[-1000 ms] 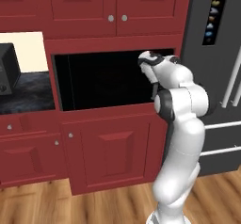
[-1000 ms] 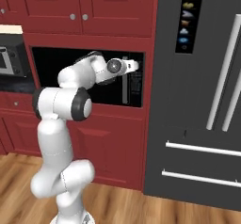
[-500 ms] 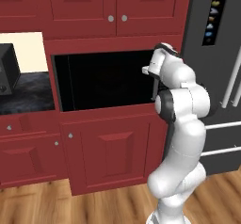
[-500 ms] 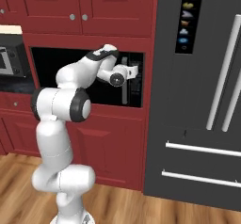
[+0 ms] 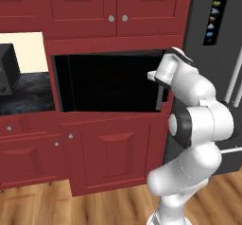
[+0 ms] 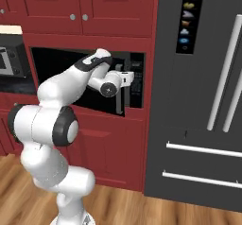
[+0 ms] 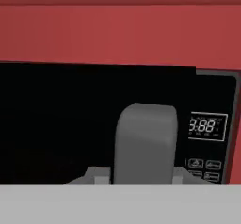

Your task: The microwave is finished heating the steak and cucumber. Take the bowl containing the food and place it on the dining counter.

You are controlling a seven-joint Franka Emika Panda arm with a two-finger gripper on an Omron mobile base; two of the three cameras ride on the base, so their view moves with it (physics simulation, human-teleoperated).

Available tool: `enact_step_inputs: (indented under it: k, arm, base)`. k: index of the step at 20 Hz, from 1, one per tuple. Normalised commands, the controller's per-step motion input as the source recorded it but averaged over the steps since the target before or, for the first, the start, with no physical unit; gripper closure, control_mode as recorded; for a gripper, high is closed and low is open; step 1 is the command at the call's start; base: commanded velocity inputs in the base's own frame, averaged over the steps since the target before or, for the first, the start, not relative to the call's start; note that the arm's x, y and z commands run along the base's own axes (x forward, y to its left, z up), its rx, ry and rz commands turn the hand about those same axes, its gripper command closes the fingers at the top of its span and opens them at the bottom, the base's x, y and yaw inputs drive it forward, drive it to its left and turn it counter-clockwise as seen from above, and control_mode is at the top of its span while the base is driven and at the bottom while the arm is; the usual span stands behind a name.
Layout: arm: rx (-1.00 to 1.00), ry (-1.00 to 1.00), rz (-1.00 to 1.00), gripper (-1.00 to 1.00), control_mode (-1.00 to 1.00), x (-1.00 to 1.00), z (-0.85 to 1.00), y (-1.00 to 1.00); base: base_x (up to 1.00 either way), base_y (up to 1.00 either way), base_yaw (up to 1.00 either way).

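Red kitchen cabinets point(image 5: 113, 6) above and below, wood plank floor point(image 5: 71, 203), dark grey fridge point(image 6: 208, 101) with long pale bar handles on the right. Dark marbled bench point(image 5: 26, 94) at left over red drawers, small black box appliance point(image 5: 7, 68) on it. The microwave point(image 5: 108, 82), black glass front, built in between the cabinets; control panel with digital readout point(image 7: 207, 126) on its right side.

Versus half a second ago: the door's handle edge now stands slightly out from the cabinet face, where before it sat flush, and the arm's wrist has pulled back toward the base with it. Cameras unchanged.

The gripper point(image 6: 124, 80) sits at the grey vertical bar handle point(image 7: 146, 143) on the door's right edge; the handle looms large and centred right in front of the hand camera. Jaws look closed round the bar, though the tips themselves are hidden. Interior reads black; bowl not discernible.
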Motion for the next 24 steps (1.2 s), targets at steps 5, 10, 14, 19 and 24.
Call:
enact_step_inputs:
  k: [5,10,14,19,24]
  arm:
    - [0.0,0.07,0.02,1.0,-1.0,-1.0,1.0,0.47]
    - [-0.02,0.1,0.05,-1.0,-1.0,-1.0,1.0,0.78]
    - [-0.07,0.1,0.01,-1.0,-1.0,-1.0,1.0,0.98]
    - [-0.11,0.09,0.02,-1.0,-1.0,-1.0,1.0,0.81]
    - [-0.03,-0.07,0.01,-1.0,-1.0,-0.49,0.41,0.14]
  base:
    - [0.0,0.0,0.0]
    - [0.0,0.0,0.0]
    - [0.0,0.0,0.0]
    - [0.0,0.0,0.0]
    - [0.0,0.0,0.0]
